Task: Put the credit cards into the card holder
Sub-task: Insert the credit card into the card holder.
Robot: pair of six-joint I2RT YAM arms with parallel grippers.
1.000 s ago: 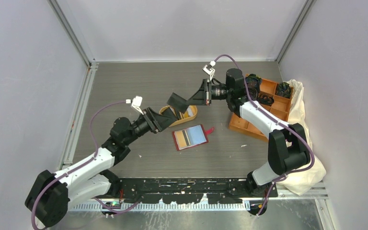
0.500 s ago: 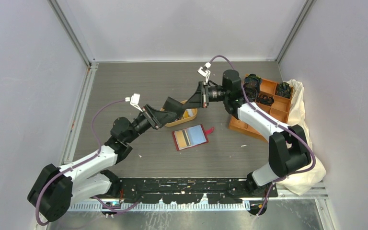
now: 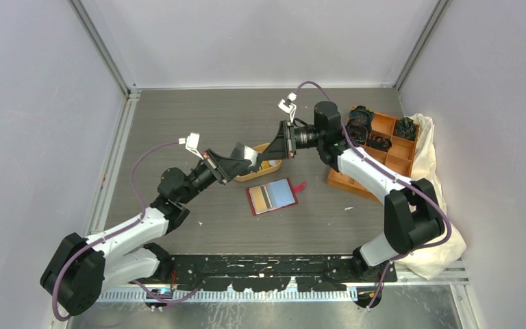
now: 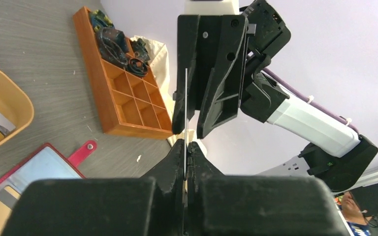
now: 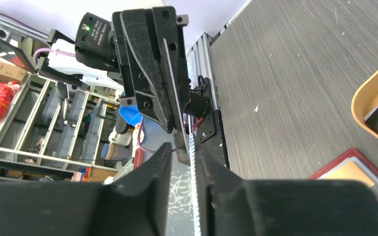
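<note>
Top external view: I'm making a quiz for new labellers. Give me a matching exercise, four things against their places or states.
1 card; 2 card holder; 3 oval tray; 4 compartment box
a lies open on the table; b holds black coiled bands; c pinched in the left tool; d just beyond the card holder
Pairs: 1c, 2a, 3d, 4b

Left hand (image 3: 252, 160), reaching toward 2 o'clock, is clamped on a thin card (image 4: 185, 115). Right hand (image 3: 267, 155), pointing toward 8 o'clock, meets it tip to tip, jaws slightly parted.
</note>
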